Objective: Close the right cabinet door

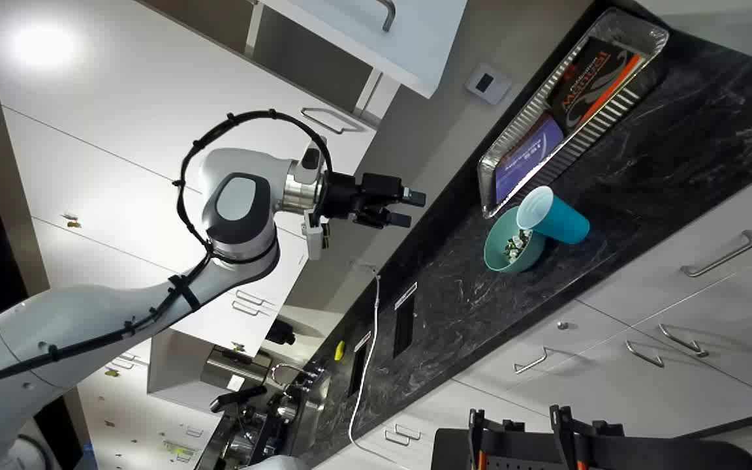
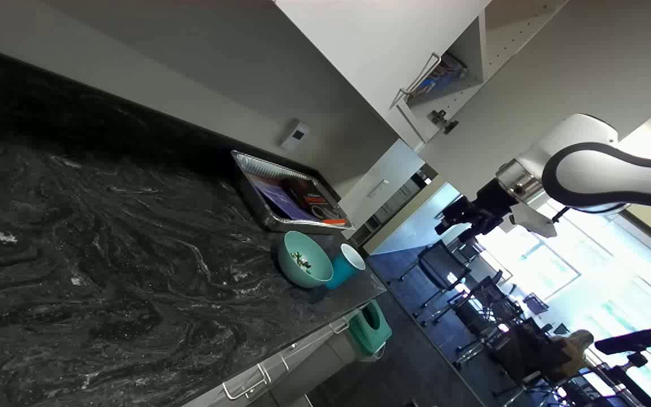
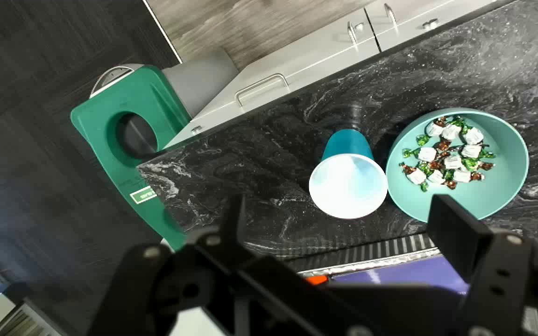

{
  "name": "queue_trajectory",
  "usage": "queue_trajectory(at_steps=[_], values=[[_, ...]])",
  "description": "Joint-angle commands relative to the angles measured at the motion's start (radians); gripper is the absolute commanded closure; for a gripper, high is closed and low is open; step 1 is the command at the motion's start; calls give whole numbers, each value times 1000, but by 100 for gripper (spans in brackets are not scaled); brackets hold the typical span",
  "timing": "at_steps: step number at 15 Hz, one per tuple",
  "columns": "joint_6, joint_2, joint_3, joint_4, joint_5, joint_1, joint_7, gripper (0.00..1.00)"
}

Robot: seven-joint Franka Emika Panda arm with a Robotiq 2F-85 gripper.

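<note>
Hand (image 3: 339, 217) gaped wide and empty across lower half of wrist view; right cabinet door (image 1: 402, 49) stood open along top edge in both exterior views.

Bowl (image 2: 312, 249): sat on your dark countertop (image 2: 133, 254), small white-and-green pieces (image 2: 301, 261) inside.
Cup (image 2: 345, 267): stood upright just beside the bowl; you could not tell whether they touched.
Foil tray (image 2: 266, 165): lay near the bowl, toward the wall (image 2: 201, 96).
Right cabinet door (image 2: 557, 73): stood open, well above the bowl.
Gripper (image 2: 453, 228): you had it higher than the bowl, well apart.
Green bin (image 2: 366, 339): sat lower than the bowl.
</note>
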Motion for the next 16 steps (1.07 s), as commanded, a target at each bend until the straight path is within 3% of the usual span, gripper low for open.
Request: queue_trajectory(at_steps=[1, 7, 16], values=[[-4, 0, -8, 2, -3, 9, 2, 0], [-3, -3, -16, 7, 9, 8, 3, 0], [-52, -75, -223, 89, 209, -50, -63, 0]])
